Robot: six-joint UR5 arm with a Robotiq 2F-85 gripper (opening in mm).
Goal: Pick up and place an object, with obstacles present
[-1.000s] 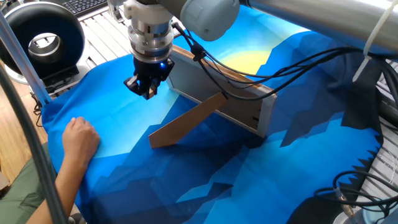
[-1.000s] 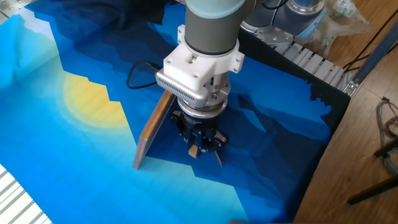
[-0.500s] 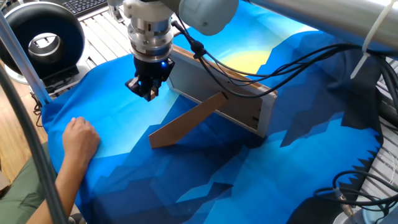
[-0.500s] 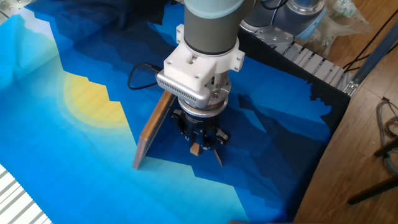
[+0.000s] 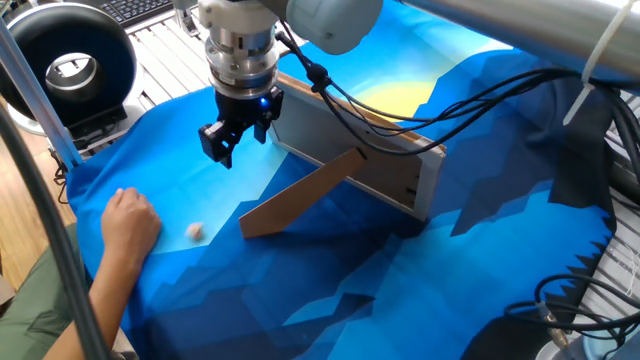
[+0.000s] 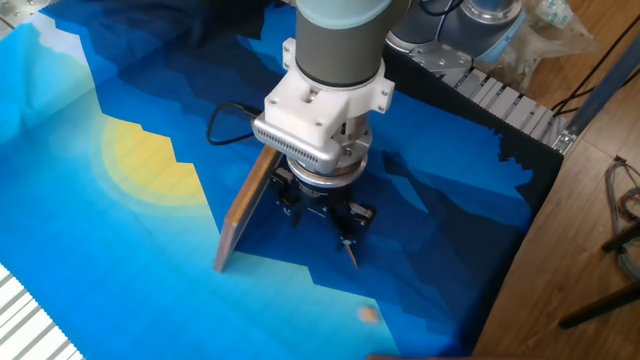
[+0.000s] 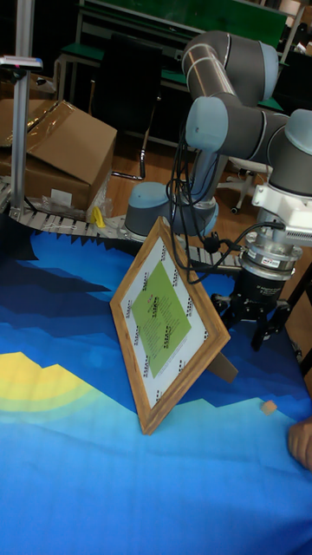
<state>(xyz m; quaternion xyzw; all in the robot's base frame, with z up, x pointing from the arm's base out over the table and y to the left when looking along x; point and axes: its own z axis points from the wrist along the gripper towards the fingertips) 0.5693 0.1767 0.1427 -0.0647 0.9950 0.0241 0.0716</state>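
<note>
The object (image 5: 195, 230), a tiny pale beige lump, lies on the blue cloth in front of the picture frame, close to a person's hand (image 5: 130, 222). It shows too in the other fixed view (image 6: 368, 315) and in the tall fixed view (image 7: 269, 406). My gripper (image 5: 238, 140) hangs open and empty above the cloth, up and to the right of the lump (image 6: 322, 215) (image 7: 251, 325). The obstacle, a picture frame (image 7: 169, 321) with a grey back panel (image 5: 330, 140), stands propped on its tan leg (image 5: 300, 195) right beside the gripper.
A black round device (image 5: 70, 65) stands at the back left, off the cloth. Black cables (image 5: 400, 115) trail from my wrist over the frame. A cardboard box (image 7: 52, 156) and the arm's base (image 7: 152, 208) lie beyond the table's far edge.
My gripper has opened and let go of the lump, which now lies on the cloth near the person's hand. The frame has not moved.
</note>
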